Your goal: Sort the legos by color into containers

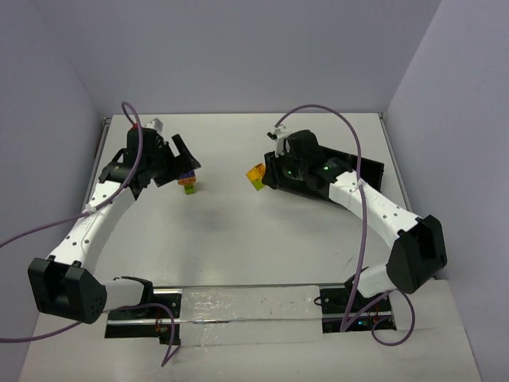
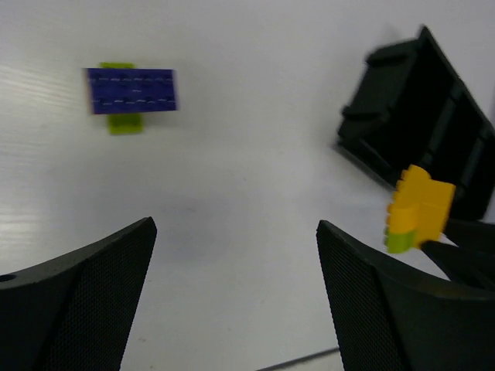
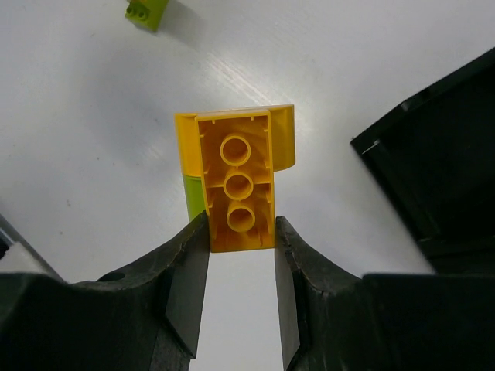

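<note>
My right end effector (image 3: 240, 232) is clamping its dark, rough fingers on a shiny orange-yellow lego (image 3: 236, 182). It is showing me its hollow underside with three round tubes, and a lime green lego (image 3: 192, 199) is sticking to its side. It is hanging over the smooth white bench (image 3: 77, 116), near the black tray (image 3: 441, 170). My left end effector (image 2: 236, 228) is gaping wide, gripping nothing. Past it a flat blue-purple lego (image 2: 131, 90) is lying, maybe on top of a green piece (image 2: 124, 122); that view is blurry.
</note>
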